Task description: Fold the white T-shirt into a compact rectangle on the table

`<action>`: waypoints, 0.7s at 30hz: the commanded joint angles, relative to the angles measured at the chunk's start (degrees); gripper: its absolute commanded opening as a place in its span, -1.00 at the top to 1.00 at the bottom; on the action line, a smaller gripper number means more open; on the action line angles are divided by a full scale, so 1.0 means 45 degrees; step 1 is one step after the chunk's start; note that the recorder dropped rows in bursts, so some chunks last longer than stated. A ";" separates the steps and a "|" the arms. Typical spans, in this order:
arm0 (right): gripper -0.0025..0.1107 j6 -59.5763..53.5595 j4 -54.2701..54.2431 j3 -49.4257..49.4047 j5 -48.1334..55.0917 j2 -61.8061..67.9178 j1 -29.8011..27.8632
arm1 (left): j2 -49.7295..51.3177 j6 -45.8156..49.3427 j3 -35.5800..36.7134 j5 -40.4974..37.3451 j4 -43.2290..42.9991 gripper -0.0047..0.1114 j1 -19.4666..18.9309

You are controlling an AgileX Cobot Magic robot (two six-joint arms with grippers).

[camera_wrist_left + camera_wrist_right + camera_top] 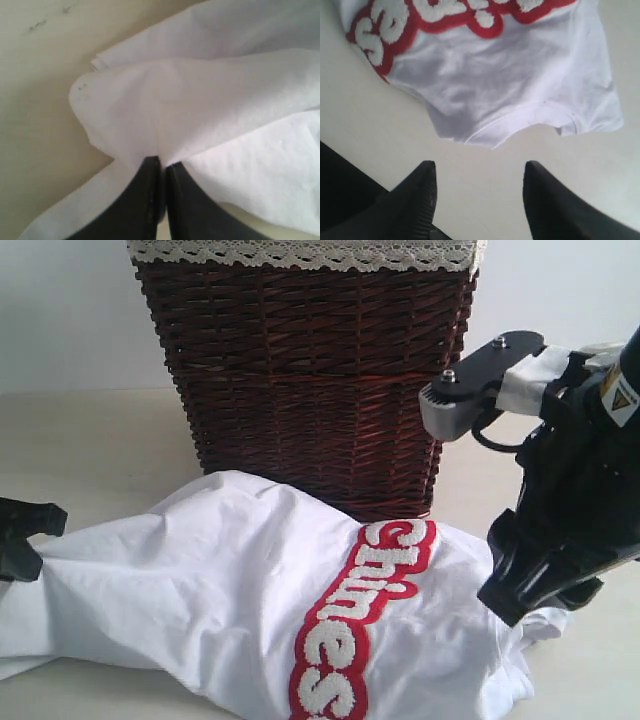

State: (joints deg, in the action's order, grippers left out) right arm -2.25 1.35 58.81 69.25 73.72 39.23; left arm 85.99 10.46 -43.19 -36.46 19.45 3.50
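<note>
White T-shirt point(210, 95) | left hand point(161, 161) pinches it (wrist view only; perhaps sleeve) | right hand point(480, 169) released

wall point(60, 310): plain white | basket point(300, 370): dark brown wicker, lace-edged liner point(300, 252) | light: soft, even

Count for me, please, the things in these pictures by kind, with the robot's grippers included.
white T-shirt: 1
wicker basket: 1
lace-edged liner: 1
table: 1
grippers: 2 (left gripper, fingers shut on the shirt; right gripper, fingers open and empty)
Total: 6
</note>
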 commanded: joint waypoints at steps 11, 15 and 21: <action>0.06 -0.1680 0.3921 -0.4143 -0.3575 0.0462 0.0002 | -0.2748 0.2579 -0.0391 -0.0422 0.1566 -0.48 0.0625; 0.06 -0.0852 0.5215 -0.4984 -0.5901 0.1352 0.0002 | -0.2882 0.2741 -0.0300 -0.0434 0.1735 -0.36 0.1109; 0.06 0.7782 1.2572 -0.5125 -0.6246 0.3729 0.0002 | -0.2882 0.2741 -0.0300 -0.0655 0.1787 -0.36 0.1413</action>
State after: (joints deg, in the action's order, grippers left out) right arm 14.36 43.61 35.91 41.77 86.23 39.23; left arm 73.51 22.45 -44.61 -39.09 26.72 9.02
